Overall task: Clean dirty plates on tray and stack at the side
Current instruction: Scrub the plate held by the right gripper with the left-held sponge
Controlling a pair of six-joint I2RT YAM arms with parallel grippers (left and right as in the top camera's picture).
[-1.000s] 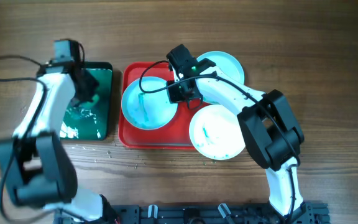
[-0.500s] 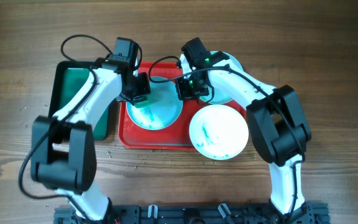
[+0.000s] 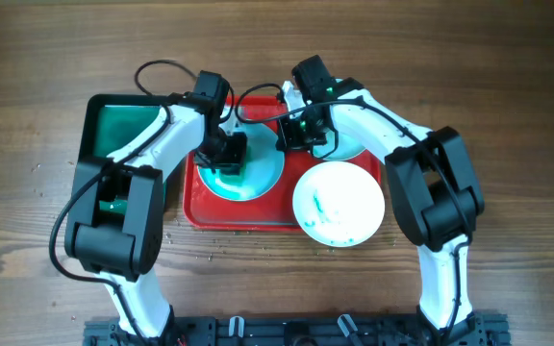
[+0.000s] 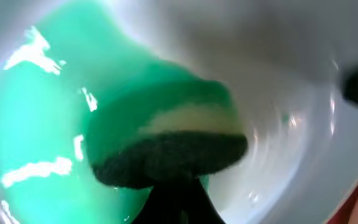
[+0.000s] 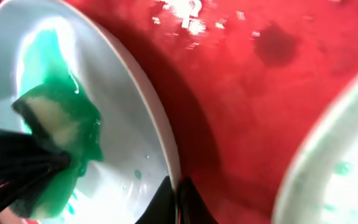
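Overhead, the left hand (image 3: 227, 157) is pinching a green sponge (image 4: 166, 140) and pressing it into the left plate (image 3: 258, 181) on the red tray (image 3: 239, 219). The right hand (image 3: 294, 135) is clamping that plate's rim. Teal film is covering much of it, so scrubbing is probably midway at best. The front plate (image 3: 339, 204), overhanging the tray's corner, is showing smears, and a third plate (image 3: 362, 146) is lying behind the right arm. Nothing is being stacked on the desk (image 3: 508, 96) yet.

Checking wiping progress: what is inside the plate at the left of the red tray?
Inside the pale aqua round plate sits a green sponge with a dark scrub layer, held by the left gripper, amid green smears. The plate surface under the sponge is hidden.
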